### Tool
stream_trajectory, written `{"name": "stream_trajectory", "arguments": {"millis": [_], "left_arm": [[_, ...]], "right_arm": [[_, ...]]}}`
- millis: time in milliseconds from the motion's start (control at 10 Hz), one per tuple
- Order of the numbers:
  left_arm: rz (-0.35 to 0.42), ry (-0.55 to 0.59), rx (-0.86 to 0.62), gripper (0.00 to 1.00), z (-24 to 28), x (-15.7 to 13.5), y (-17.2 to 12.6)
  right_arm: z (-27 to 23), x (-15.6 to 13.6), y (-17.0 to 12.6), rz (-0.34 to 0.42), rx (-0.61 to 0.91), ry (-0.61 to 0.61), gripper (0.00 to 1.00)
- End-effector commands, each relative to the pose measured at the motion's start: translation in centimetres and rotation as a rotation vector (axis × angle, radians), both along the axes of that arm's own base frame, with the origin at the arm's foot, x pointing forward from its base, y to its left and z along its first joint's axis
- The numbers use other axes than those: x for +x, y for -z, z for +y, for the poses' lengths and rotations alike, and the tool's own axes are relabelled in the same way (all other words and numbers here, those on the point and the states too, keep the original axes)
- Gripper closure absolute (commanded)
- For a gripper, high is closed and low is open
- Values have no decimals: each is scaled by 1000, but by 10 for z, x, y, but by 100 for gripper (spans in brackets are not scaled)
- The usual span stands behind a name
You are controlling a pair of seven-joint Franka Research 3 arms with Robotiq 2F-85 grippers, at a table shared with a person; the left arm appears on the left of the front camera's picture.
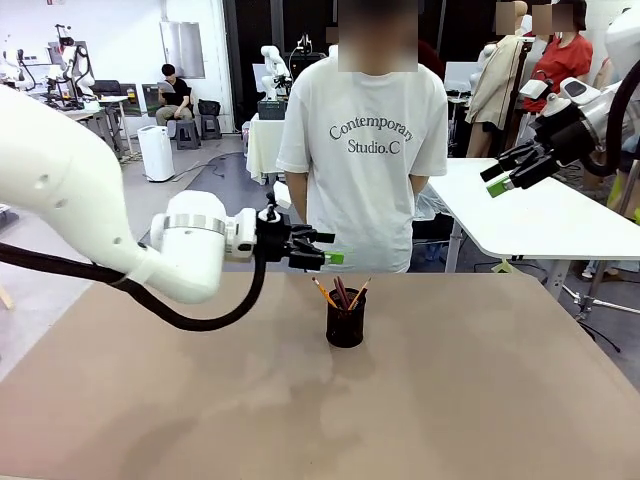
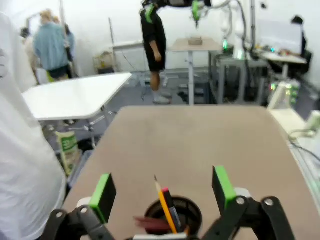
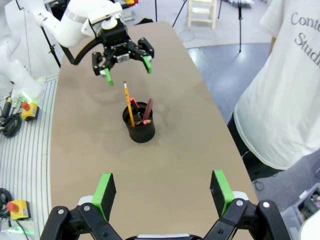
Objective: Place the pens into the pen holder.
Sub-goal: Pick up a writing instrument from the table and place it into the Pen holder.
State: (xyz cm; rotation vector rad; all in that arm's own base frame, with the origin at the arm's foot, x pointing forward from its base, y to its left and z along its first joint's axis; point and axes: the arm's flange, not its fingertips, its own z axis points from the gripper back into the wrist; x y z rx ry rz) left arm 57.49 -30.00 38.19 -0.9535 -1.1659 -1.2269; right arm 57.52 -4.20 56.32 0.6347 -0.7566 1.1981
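The black mesh pen holder point(image 1: 346, 325) stands on the brown table near its far edge, with several pens point(image 1: 340, 292) sticking up out of it: a yellow-orange pencil point(image 3: 130, 105), a black one with a pinkish-red end point(image 2: 168, 202) and dark ones. My left gripper point(image 1: 330, 252) hovers open just above and left of the holder, nothing between its green pads point(image 2: 103, 195). My right gripper point(image 1: 503, 175) is open and raised high at the far right, away from the table. From the right wrist, the holder point(image 3: 140, 125) sits well ahead of its open pads point(image 3: 218, 186).
A person in a white T-shirt point(image 1: 365, 160) stands at the far edge directly behind the holder. The brown table point(image 1: 320, 400) spreads wide around the cup. A white side table point(image 1: 540, 215) stands beyond at the right, under my right gripper.
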Motion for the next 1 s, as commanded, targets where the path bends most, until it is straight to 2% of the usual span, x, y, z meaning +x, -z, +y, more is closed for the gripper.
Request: {"name": "stream_trajectory", "arguments": {"millis": [0,500,600,700,900], "left_arm": [[-4,93,95,0,35,-8,-33],[44,46,300,0,94,-4,-94],[123,41,370,0,101,0,-102],[142,32,423,0,103,1,-113],[116,0,464,0,109,-4,-140]], "right_arm": [[2,-1,-3,4,3,14,0],[2,-1,-3,4,3,14,0],[2,-1,-3,4,3,14,0],[2,-1,-3,4,3,14,0],[2,-1,-3,4,3,14,0]]}}
